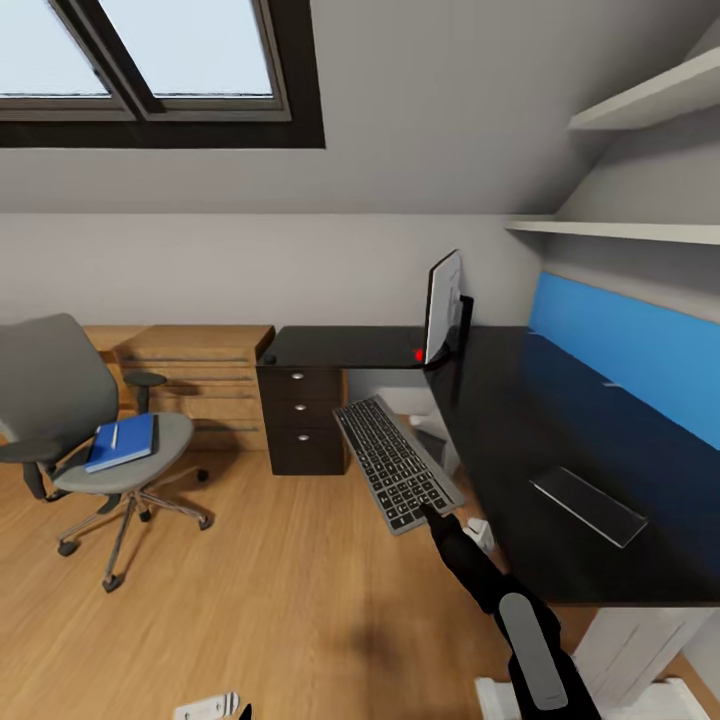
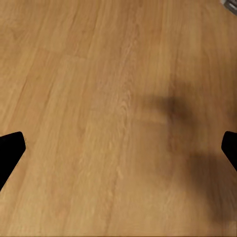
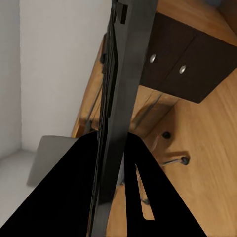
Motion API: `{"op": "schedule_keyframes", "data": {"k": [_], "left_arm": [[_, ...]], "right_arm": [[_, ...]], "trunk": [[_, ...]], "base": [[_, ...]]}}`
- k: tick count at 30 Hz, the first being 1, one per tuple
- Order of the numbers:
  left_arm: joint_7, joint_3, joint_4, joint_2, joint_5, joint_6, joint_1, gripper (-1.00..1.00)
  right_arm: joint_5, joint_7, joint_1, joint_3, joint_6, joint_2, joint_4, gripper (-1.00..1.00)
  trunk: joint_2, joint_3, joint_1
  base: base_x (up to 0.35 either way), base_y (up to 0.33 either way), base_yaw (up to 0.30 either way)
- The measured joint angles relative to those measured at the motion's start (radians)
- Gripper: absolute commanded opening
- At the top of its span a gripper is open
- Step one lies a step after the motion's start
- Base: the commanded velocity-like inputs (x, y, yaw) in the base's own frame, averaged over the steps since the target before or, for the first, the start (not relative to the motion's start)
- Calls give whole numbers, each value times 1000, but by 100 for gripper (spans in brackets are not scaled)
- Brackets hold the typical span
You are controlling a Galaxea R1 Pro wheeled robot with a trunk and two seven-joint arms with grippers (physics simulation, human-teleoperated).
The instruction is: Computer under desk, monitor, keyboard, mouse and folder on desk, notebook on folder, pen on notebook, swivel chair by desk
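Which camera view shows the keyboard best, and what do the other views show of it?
The head view is best: the whole keyboard shows with its keys, held at one end by the right gripper beside the desk. The right wrist view gives its thin edge between the fingers. The left wrist view looks at the wooden floor.

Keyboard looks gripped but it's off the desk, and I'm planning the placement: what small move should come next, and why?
Probably carry the keyboard rightward, over the desk. The right claw pinches its near edge and holds it in the air beside the desk's front edge, with bare desktop before the monitor.
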Motion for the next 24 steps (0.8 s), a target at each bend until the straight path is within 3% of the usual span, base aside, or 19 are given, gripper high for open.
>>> {"op": "schedule_keyframes", "data": {"k": [24], "left_arm": [[1, -3, 0, 0, -1, 0, 0, 100]], "right_arm": [[0, 1, 0, 0, -3, 1, 0, -100]], "trunk": [[168, 75, -92]], "base": [[220, 278, 0]]}}
